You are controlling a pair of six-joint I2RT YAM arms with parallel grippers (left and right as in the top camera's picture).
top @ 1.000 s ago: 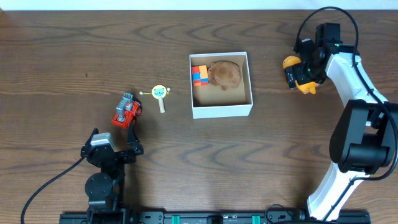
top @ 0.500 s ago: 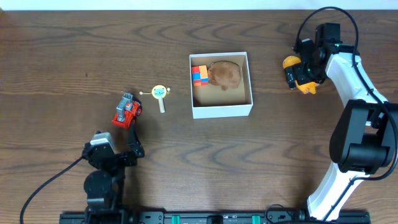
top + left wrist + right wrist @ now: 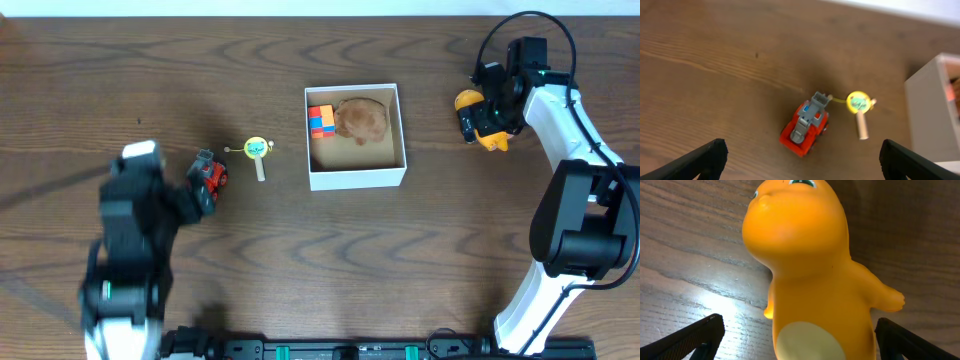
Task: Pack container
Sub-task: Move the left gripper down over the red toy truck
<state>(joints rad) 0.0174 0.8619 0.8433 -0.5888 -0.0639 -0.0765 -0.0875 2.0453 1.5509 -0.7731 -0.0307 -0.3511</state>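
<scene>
Both hands spread, each above a toy, the container between them at mid-desk.

The left hand [image 3: 802,152] hangs wide open over the red truck [image 3: 805,127]. A yellow rattle [image 3: 858,102] lies between the truck and the left wall of the container [image 3: 357,179]. The right hand [image 3: 797,330], fingers apart, flanks an orange figure [image 3: 805,265], with bare desk [image 3: 440,230] between it and the container's right wall.
</scene>
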